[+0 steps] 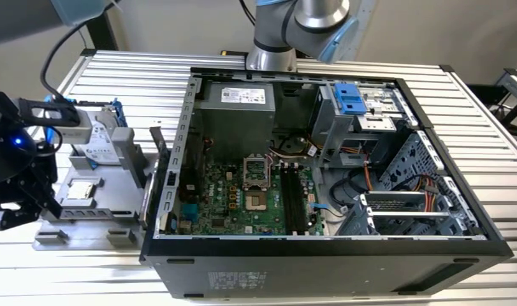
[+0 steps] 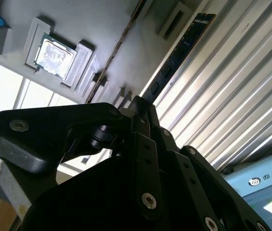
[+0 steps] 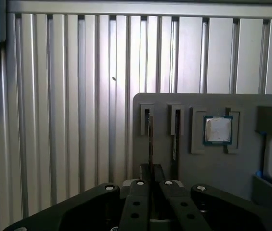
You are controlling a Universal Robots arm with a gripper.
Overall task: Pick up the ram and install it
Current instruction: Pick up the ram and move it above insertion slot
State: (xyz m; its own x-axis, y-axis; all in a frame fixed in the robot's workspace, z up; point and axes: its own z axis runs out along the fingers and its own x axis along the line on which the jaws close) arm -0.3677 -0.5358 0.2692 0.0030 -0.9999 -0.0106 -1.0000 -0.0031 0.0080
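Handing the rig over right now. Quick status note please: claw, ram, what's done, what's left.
Claw: shut on the ram, over the gray parts tray, which sits at the exterior view's left of the open PC case.
Ram: on edge between the fingers, at the tray's end slot. I cannot tell whether it has cleared that slot.
Done: the grasp is made.
Left: the ram is not installed, and the motherboard's black memory slots hold no stick.
Also on the tray: the processor chip, in its pocket.
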